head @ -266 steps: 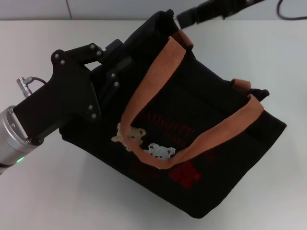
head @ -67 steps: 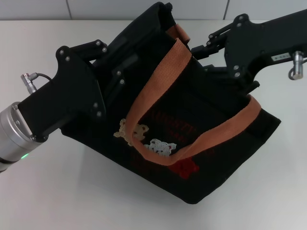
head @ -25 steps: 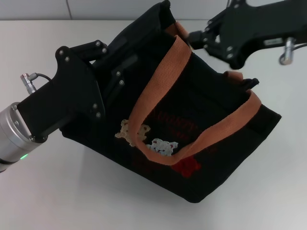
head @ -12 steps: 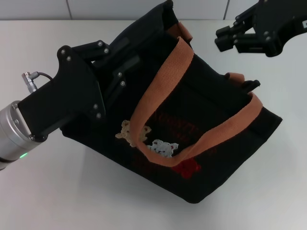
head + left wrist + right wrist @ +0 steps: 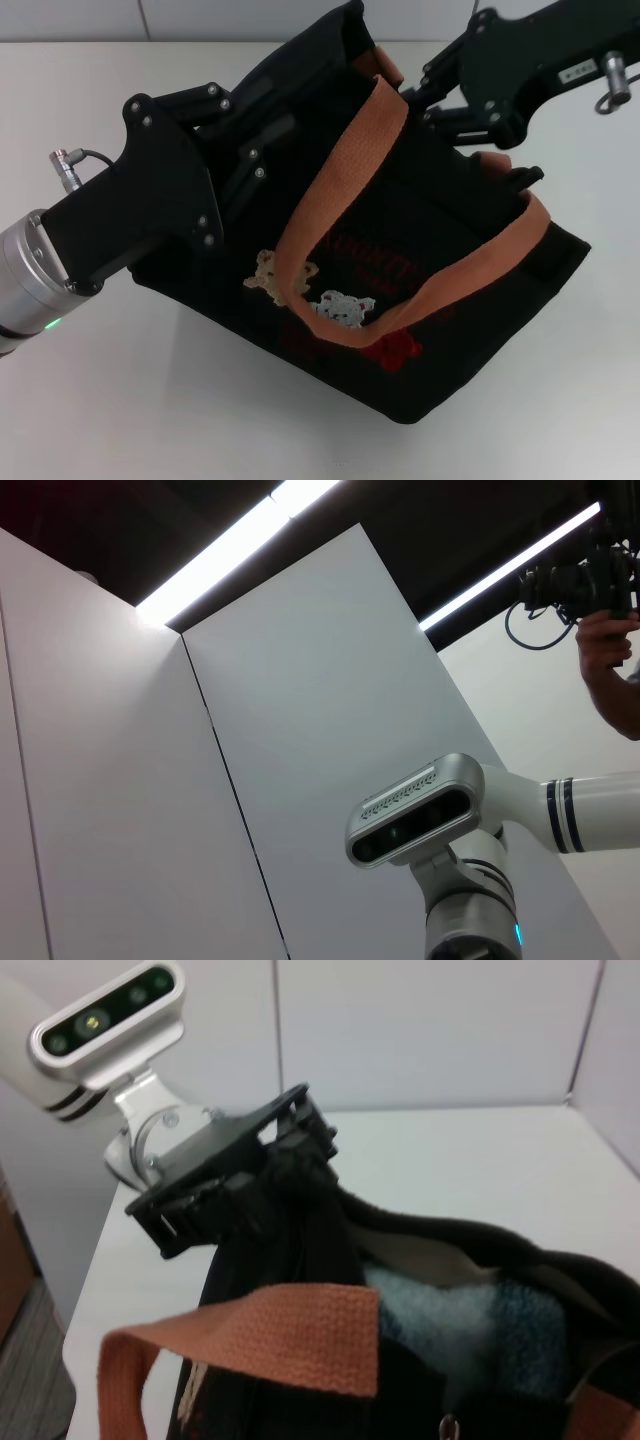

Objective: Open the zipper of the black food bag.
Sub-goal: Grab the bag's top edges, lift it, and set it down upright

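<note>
White table [image 5: 120, 400]: left pincer [image 5: 262, 128] clamps black food bag [image 5: 470, 300] (end corner); right pincer [image 5: 432, 100] spread unclear.

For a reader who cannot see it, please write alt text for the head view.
A black food bag with orange-brown handles sits on a white table. The left gripper grips the bag's left end, and the right gripper reaches to its top rim from the far right.
</note>
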You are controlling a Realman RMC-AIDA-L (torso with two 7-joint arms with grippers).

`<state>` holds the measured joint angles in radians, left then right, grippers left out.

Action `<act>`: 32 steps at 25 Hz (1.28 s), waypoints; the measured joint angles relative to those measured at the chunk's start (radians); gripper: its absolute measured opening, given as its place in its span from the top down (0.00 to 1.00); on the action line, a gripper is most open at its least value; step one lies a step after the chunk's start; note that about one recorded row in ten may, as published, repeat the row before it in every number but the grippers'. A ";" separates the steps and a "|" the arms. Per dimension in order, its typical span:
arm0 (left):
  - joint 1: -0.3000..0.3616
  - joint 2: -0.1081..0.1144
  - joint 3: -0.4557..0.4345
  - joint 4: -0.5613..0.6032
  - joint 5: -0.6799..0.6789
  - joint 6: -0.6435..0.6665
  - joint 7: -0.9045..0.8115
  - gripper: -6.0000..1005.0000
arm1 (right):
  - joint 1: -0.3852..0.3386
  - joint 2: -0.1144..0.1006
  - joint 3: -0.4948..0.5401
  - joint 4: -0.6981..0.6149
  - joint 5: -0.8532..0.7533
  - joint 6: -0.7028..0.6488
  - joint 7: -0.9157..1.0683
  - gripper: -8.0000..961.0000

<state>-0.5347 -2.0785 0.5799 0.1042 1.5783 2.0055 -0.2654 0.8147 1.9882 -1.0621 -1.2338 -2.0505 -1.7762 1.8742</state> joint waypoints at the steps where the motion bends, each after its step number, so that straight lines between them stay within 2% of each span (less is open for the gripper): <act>1: 0.000 0.000 0.000 0.000 0.000 0.000 0.000 0.81 | 0.000 0.000 0.000 0.000 0.000 0.000 0.000 0.80; 3: 0.000 0.000 0.000 0.000 0.000 0.000 0.000 0.81 | 0.012 0.006 -0.012 0.020 -0.022 0.007 -0.009 0.80; 5: 0.000 0.000 0.000 0.000 -0.001 0.000 0.000 0.81 | 0.024 0.025 -0.015 0.029 -0.053 0.014 -0.023 0.79; 6: 0.000 0.000 0.000 0.000 -0.001 0.000 0.000 0.81 | 0.024 0.025 -0.015 0.029 -0.053 0.014 -0.023 0.79; 7: -0.001 0.000 0.000 0.000 -0.001 0.000 0.000 0.81 | 0.028 0.037 -0.016 0.029 -0.068 0.021 -0.029 0.79; 10: -0.001 0.000 0.000 0.000 -0.002 0.000 0.000 0.81 | 0.037 0.049 -0.017 0.022 -0.090 0.019 -0.031 0.79; 15: -0.003 0.000 0.000 0.000 -0.003 0.000 0.000 0.81 | 0.025 0.051 -0.005 -0.059 -0.093 -0.021 -0.002 0.79; 19: -0.005 -0.001 0.000 0.000 -0.003 -0.003 0.000 0.81 | 0.022 0.047 0.003 -0.066 -0.086 -0.051 0.001 0.79; 26: -0.016 -0.002 0.000 0.000 -0.005 -0.005 0.000 0.81 | 0.013 0.053 0.002 -0.081 -0.083 -0.090 -0.006 0.78; 32: -0.024 -0.002 0.000 0.000 -0.005 -0.008 0.000 0.81 | -0.008 0.053 0.008 -0.158 -0.083 -0.115 0.012 0.76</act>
<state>-0.5591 -2.0801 0.5798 0.1042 1.5730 1.9972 -0.2653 0.8067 2.0417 -1.0539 -1.3922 -2.1334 -1.8910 1.8860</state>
